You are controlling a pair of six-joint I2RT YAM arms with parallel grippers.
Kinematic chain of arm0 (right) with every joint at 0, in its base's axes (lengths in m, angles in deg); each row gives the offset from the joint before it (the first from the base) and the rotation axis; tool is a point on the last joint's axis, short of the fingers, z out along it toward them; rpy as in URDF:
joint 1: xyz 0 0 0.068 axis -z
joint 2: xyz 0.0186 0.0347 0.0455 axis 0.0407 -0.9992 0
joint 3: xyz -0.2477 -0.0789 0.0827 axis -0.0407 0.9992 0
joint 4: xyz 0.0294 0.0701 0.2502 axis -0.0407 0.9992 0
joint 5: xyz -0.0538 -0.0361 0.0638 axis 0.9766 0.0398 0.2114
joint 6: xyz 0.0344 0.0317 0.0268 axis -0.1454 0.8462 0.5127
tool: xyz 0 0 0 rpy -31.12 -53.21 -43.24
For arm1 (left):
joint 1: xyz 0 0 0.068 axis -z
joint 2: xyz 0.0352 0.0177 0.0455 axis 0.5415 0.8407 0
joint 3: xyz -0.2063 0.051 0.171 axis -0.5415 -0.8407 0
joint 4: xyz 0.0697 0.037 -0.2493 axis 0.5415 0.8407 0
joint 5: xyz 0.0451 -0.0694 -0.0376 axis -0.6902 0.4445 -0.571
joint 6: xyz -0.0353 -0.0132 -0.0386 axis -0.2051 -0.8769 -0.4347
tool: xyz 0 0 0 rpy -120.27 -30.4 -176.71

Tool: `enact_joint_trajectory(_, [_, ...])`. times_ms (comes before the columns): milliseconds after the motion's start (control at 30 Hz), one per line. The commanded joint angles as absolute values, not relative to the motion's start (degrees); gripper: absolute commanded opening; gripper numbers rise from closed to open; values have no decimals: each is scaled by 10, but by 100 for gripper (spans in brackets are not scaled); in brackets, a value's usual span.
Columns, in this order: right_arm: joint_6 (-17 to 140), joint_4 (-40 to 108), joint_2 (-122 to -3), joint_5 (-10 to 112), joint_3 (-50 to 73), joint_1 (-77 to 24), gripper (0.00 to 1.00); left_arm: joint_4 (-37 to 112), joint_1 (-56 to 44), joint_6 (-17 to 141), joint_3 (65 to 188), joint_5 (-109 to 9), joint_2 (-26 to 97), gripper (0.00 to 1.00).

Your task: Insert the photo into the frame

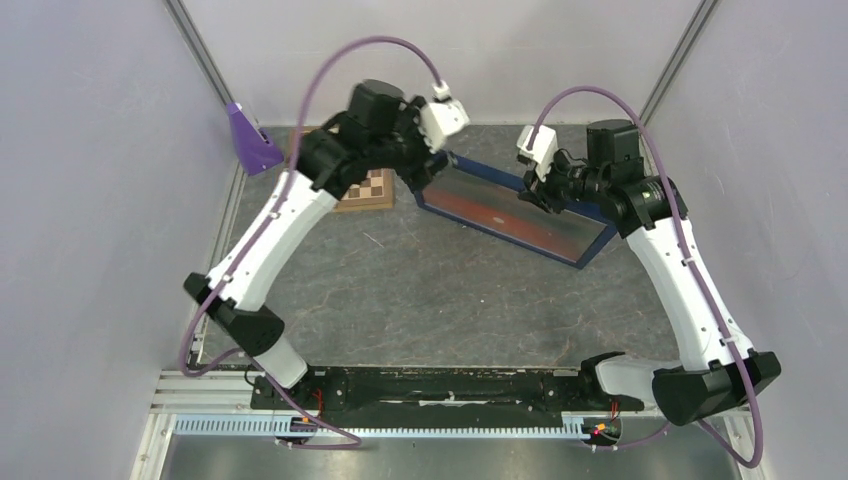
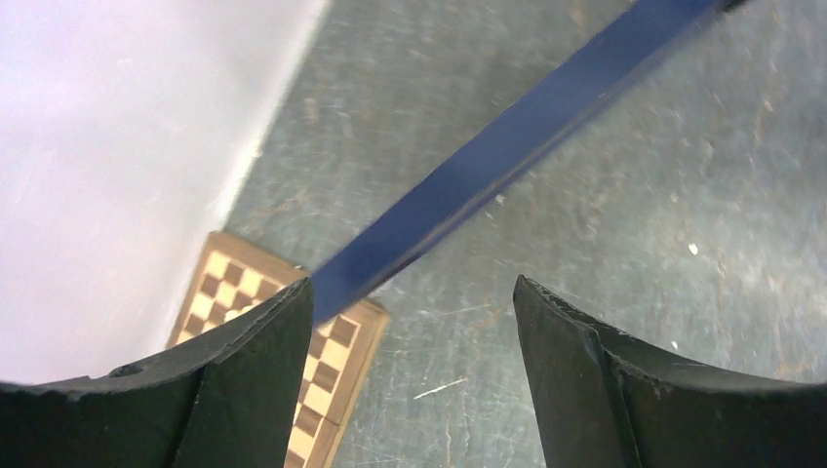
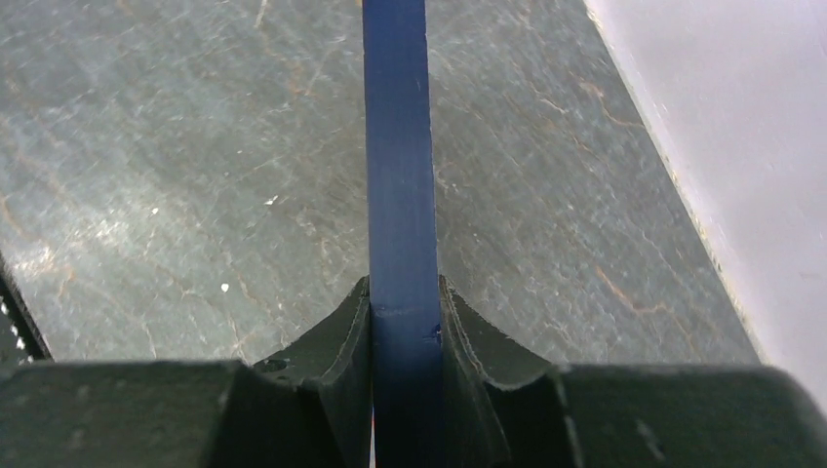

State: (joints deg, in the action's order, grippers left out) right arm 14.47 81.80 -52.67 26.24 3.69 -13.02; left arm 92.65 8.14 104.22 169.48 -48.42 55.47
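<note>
The dark blue edge of a large, thin rectangular picture frame [image 3: 397, 146] is pinched between the black fingers of the right gripper [image 3: 402, 310] and held tilted over the grey table [image 1: 420, 300]. The red-orange sunset photo [image 1: 490, 205] is seen inside the frame's border. The left gripper [image 2: 414, 292] is spread wide, with the frame's edge passing just beyond its fingertips. A small wooden chessboard [image 2: 332, 390] lies below that gripper.

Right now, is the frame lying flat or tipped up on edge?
Tipped up on edge. The right tool is shut on the frame, with table visible either side of its blue rim.
</note>
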Motion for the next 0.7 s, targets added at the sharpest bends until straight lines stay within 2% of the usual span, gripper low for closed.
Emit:
enact_joint_trajectory(0, [262, 738, -534, 301, -15, -123, 0, 855, 24, 955, 1694, -465, 483, 82])
enact_joint_trajectory(167, [321, 713, -550, 311, -44, -108, 0, 832, -23, 931, 1667, -470, 454, 83])
enact_joint_trajectory(333, [406, 678, -573, 270, -56, -64, 0, 817, -38, 926, 1625, -473, 436, 83])
enact_joint_trajectory(667, [506, 567, -539, 291, 37, 11, 0, 780, -41, 903, 1549, -446, 428, 83])
